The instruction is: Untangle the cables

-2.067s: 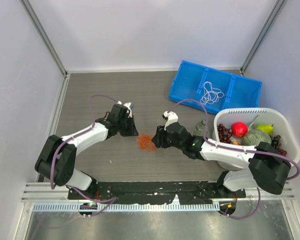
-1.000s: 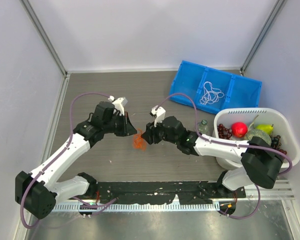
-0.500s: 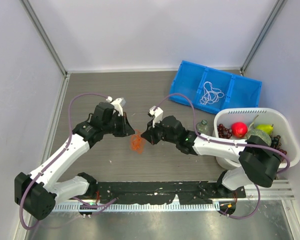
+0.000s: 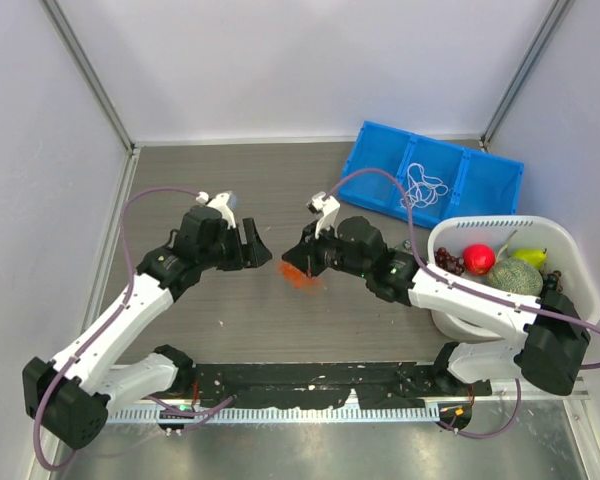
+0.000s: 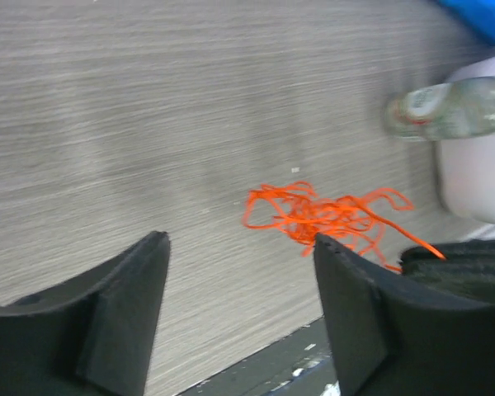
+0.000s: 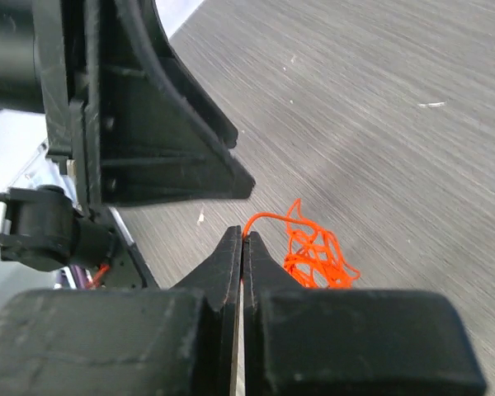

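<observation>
- Step in hand, I judge: pulling apart the clump of thin red-orange cables hanging above the grey table, centre of the top view.
- The right gripper is pressed together, pinching one orange strand; the left gripper stands spread, empty.
- Next, the left must nip another loop and pull away.
- Both wrist views show that pinch; only the top view shows white cables in the blue bin, upper right.
</observation>
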Controlling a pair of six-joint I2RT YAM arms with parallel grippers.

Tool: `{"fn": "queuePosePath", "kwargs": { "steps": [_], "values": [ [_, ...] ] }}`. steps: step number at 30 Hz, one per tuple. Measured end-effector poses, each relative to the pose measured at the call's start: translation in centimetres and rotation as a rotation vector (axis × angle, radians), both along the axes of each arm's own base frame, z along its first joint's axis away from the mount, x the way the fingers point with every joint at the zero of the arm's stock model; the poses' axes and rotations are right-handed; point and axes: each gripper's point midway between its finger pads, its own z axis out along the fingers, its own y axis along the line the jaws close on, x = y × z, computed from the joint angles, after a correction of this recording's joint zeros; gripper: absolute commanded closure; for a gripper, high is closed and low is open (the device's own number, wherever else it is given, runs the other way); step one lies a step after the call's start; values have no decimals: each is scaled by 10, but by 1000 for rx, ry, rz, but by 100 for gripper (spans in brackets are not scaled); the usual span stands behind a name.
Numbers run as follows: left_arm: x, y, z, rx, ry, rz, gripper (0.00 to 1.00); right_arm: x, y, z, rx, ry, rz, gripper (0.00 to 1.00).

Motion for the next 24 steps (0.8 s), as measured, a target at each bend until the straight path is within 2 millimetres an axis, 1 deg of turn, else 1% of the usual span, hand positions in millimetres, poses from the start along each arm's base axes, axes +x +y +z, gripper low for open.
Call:
{"fn": "queuePosePath", "kwargs": {
  "steps": [1,2,3,5,7,8,10,13,17,19,21,22,23,24],
  "values": [
    [-1,-3,9,-32,-21,-9,10,1,1,8,7,-1,-1,99],
    [-2,-7,17,-65,-44,-21,1,2,3,19,18,-7,-1,99],
    [-3,-12,30,-114,-83,-40,0,3,5,29,30,-13,0,99],
    [-6,-21,45,-183,-127,-72,0,3,9,47,57,-26,10,99],
    [-6,-25,49,-214,-132,-88,0,2,12,59,78,-31,22,99],
    [-5,-29,48,-228,-122,-94,0,1,13,63,87,-31,30,99],
    [-2,-35,43,-246,-98,-105,0,-1,13,65,91,-21,39,99],
    [0,-38,31,-258,-59,-93,0,-5,15,66,99,-2,55,99],
    [6,-41,24,-264,-32,-73,0,-12,20,73,140,28,87,99],
    [9,-45,21,-276,-18,-71,0,-11,19,74,141,34,80,99],
    [14,-50,16,-287,-13,-75,0,-5,15,75,133,43,57,99],
    [17,-50,11,-281,-10,-69,0,-5,15,79,140,45,59,99],
    [19,-50,3,-269,-4,-59,0,-5,16,87,147,39,62,99],
    [22,-48,-7,-250,8,-43,0,-7,18,100,160,28,71,99]
  ]
}}
